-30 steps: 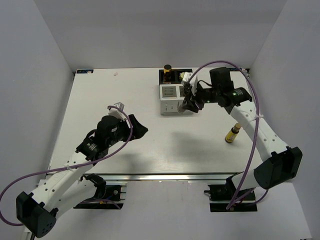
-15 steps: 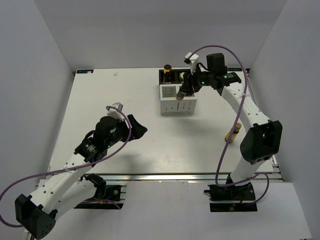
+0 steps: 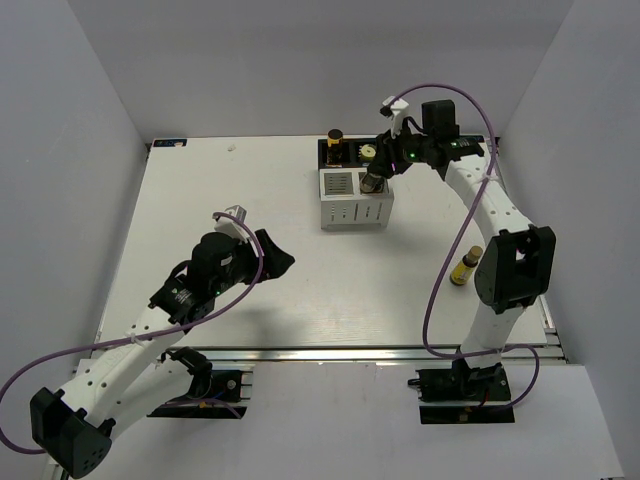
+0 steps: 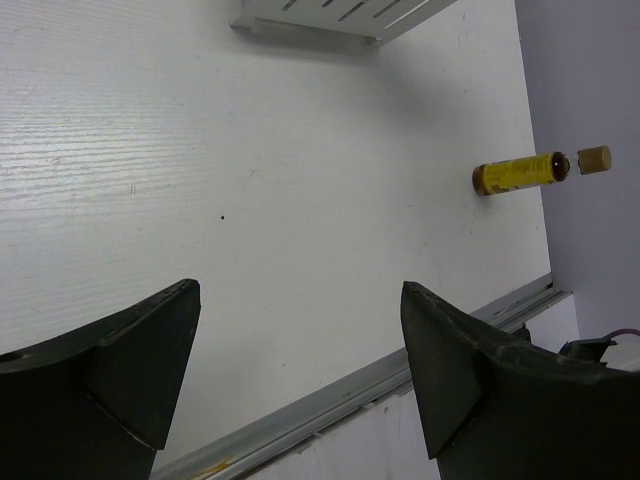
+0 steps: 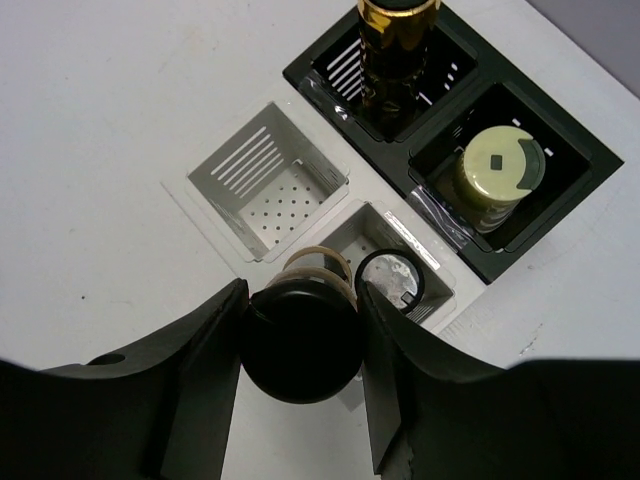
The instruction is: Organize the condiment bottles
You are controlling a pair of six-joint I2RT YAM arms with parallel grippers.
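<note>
On the right wrist camera my right tool (image 5: 300,308) is pinching a dark-capped bottle (image 5: 300,345) by the cap, one finger on each side, and a pale cream shoulder shows just under the cap. The bottle hangs tilted over the near rim of the white rack (image 5: 262,160), by the compartment that already holds a shiny-topped bottle (image 5: 392,280). The white compartment beside it has only its perforated floor showing. Behind it, touching, sits the black rack (image 5: 340,65). An amber bottle (image 5: 398,40) stands upright in one of its cells and a green bottle (image 5: 495,178) with a pale cap stands in the other. From above, both racks sit at the far middle of the desk (image 3: 200,200), with my right arm stretched out to them. My left tool (image 4: 298,300) hovers above bare desk on the left side, well apart from the racks. Its fingers are spread wide with nothing between them. Past them I see a yellow bottle (image 4: 512,176) standing upright near the desk's right edge.
</note>
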